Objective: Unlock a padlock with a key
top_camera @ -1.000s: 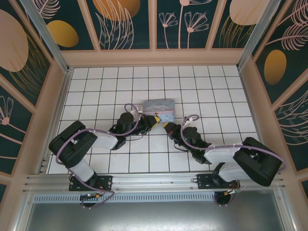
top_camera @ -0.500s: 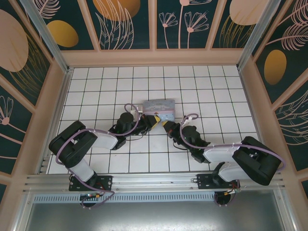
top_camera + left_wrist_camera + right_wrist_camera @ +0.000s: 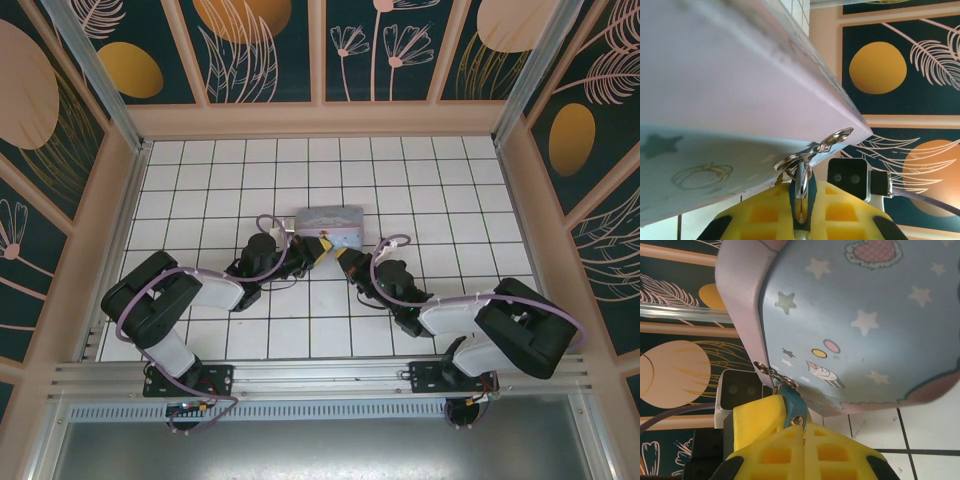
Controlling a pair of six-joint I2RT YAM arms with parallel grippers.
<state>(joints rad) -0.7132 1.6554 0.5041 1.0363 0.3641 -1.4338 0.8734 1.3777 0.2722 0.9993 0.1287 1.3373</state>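
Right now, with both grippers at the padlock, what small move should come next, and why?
Probably ease the right gripper slightly forward, slowly. Its shut fingers point at the lower end of the padlock, where a small round metal spot may be the keyhole. The padlock hangs from the tin's hasp, with the left gripper's fingers beside it. The key I cannot make out.
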